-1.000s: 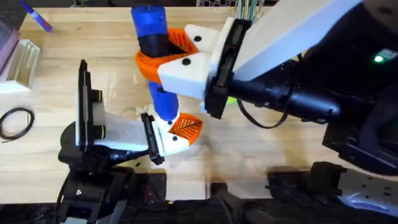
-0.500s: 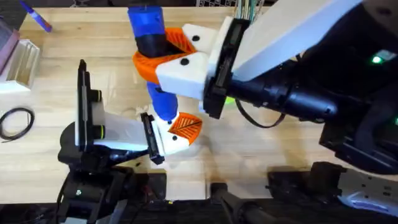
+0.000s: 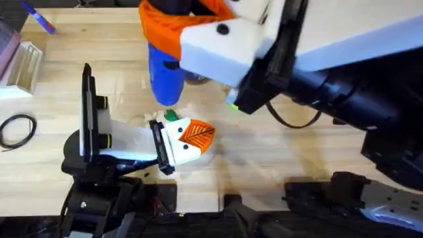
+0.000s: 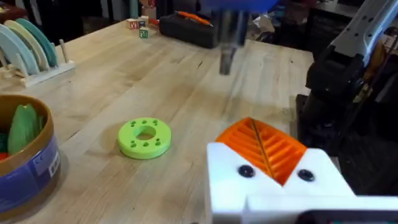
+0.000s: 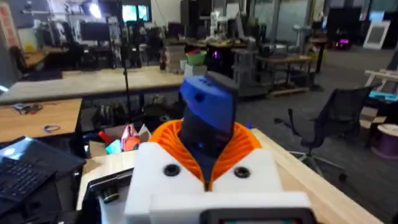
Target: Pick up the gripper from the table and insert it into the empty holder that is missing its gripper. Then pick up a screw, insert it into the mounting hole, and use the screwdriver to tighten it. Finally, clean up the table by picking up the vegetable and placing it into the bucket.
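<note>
The right end effector (image 3: pixel 173 33) is raised close under the overhead camera, its orange pads (image 5: pixel 249 144) clamped on the blue screwdriver (image 3: pixel 164 78), which hangs upright above the desk (image 3: pixel 297 142). In the left wrist view the screwdriver's metal tip (image 4: pixel 226 57) points down, clear of the wood.

The left end effector (image 3: pixel 192 140) sits low on the desk at centre, below that tip; whether its orange ribbed pad (image 4: pixel 264 144) and white fingers are closed or apart cannot be told. A flat green disc (image 4: pixel 145 137) lies on the wood just beside it, and a bucket (image 4: pixel 28 177) with a blue wall and brown rim stands near the disc, green toy vegetables (image 4: pixel 23 123) inside. A blue-purple marker (image 3: pixel 38 18) rests at the far left corner of the desk, and a black cable loop (image 3: pixel 17 129) lies at the left edge.
</note>
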Controlling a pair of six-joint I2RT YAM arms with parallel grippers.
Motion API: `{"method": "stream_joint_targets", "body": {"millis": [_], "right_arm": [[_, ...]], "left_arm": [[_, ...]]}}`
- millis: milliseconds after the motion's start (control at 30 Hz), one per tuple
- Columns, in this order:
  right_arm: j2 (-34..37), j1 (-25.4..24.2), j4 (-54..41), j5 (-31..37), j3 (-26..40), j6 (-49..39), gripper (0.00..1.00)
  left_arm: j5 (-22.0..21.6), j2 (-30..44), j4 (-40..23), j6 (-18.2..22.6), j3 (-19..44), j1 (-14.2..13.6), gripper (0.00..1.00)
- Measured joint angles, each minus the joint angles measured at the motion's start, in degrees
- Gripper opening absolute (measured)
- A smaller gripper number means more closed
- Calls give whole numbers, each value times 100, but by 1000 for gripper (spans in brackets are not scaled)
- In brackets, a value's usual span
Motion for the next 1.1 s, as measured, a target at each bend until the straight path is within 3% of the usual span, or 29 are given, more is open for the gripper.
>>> {"method": "stream_joint_targets", "body": {"millis": [200, 400, 567, 700, 900, 1100], "right_arm": [[-55, -405, -817, 159, 12, -975, 20], [241, -1467, -1946, 1240, 12, -2891, 20], [1241, -2600, -2494, 1915, 23, -4704, 20], [2315, -3171, -2520, 2133, 23, -6067, 20], [3459, -3462, -2530, 2395, 23, -7625, 20], [3940, -3453, -2944, 2552, 77, -8176, 20]], "left_arm": [[0, 1, 0, 0, 0, 0, 5], [0, 1, 0, 0, 0, 0, 5], [0, 1, 0, 0, 0, 0, 5], [0, 1, 0, 0, 0, 0, 5], [0, 1, 0, 0, 0, 0, 5], [0, 1, 0, 0, 0, 0, 5]]}}
